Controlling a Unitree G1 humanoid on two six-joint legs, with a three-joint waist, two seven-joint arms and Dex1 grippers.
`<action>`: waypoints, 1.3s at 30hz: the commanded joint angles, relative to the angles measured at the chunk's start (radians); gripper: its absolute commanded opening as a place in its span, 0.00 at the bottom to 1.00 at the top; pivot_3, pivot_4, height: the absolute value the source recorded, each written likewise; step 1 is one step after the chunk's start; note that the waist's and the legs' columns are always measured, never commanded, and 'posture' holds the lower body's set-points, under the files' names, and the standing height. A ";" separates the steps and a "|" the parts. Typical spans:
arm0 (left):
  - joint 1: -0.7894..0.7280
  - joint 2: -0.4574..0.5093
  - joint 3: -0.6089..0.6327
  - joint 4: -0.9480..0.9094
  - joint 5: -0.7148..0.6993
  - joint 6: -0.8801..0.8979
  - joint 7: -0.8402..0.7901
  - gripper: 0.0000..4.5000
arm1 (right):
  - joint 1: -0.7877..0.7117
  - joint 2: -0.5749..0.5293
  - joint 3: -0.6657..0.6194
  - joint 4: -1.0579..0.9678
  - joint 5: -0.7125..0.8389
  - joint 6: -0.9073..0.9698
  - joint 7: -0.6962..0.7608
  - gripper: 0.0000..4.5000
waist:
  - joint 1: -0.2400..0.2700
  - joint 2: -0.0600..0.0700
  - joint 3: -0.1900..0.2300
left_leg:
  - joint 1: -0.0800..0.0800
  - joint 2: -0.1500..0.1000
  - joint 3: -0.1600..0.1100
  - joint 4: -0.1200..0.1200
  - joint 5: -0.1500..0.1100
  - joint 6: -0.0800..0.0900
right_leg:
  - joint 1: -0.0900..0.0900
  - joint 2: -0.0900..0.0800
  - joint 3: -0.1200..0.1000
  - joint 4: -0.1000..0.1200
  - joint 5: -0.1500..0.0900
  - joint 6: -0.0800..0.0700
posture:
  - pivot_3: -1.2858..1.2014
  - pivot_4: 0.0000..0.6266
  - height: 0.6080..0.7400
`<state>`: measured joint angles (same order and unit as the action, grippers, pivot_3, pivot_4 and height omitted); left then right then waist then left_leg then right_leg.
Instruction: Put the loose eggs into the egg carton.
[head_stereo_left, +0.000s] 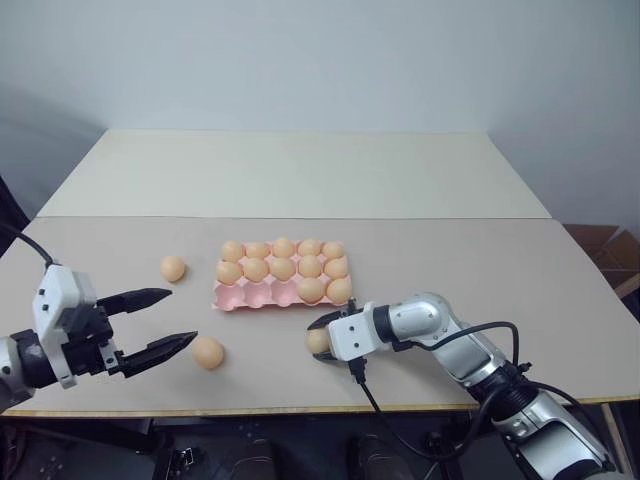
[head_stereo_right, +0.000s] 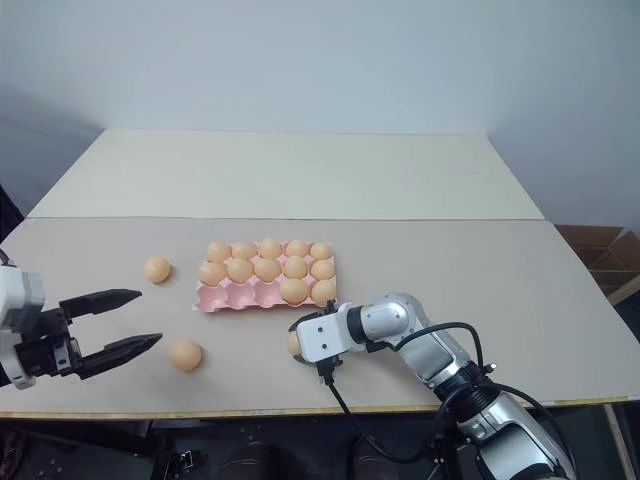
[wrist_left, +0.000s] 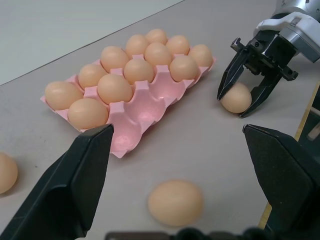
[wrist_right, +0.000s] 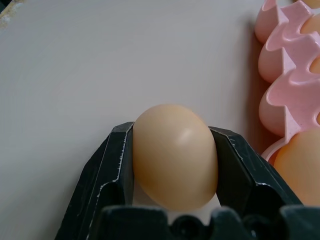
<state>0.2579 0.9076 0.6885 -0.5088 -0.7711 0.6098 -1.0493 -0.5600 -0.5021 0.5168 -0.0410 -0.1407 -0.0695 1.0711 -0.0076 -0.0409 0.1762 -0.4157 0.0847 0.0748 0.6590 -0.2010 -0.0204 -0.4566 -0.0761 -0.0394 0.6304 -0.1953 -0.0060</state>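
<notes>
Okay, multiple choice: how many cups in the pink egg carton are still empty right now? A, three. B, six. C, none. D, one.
A: the egg carton has three bare pink cups side by side in its near row, on the robot's left; every other cup holds an egg.

a pale beige table (head_stereo_left: 480, 270) joins a second table (head_stereo_left: 300, 175) behind, before a grey wall (head_stereo_left: 320, 60).

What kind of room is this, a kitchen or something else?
Likely a robot test room, not a kitchen: a bare pale table against a blank wall, holding just a pink egg carton and loose eggs.
</notes>
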 joint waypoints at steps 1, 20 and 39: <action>0.001 -0.001 0.039 -0.020 -0.007 -0.021 0.002 1.00 | -0.068 0.017 -0.102 -0.126 0.128 0.061 0.025 0.44 | -0.001 0.000 0.000 | 0.000 0.000 0.000 0.000 0.000 0.000 | 0.000 0.000 0.000 0.000 0.000 0.000 | 0.52 0.24 1.00; 0.047 -0.009 0.098 -0.052 -0.021 -0.006 0.013 1.00 | -0.297 0.252 -0.034 0.215 -0.066 0.050 -0.204 0.66 | -0.008 0.000 0.000 | -0.001 0.001 0.000 0.000 0.000 0.000 | -0.001 0.000 0.000 0.001 0.002 0.003 | 0.52 0.24 1.00; 0.045 0.009 0.108 0.012 -0.012 -0.010 -0.001 1.00 | -0.078 -0.110 -0.565 -0.234 0.476 0.460 -0.001 0.99 | 0.005 0.000 0.000 | 0.000 0.000 0.001 0.000 0.000 0.000 | 0.000 -0.001 -0.001 0.000 0.000 -0.001 | 0.52 0.24 1.00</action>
<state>0.3078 0.9041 0.7684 -0.5008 -0.7849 0.6129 -1.0417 -0.6422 -0.5808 0.0415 -0.2042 0.2529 0.3506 1.0423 -0.0022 -0.0405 0.1761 -0.4162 0.0851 0.0755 0.6586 -0.2011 -0.0205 -0.4571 -0.0765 -0.0399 0.6301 -0.1955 -0.0068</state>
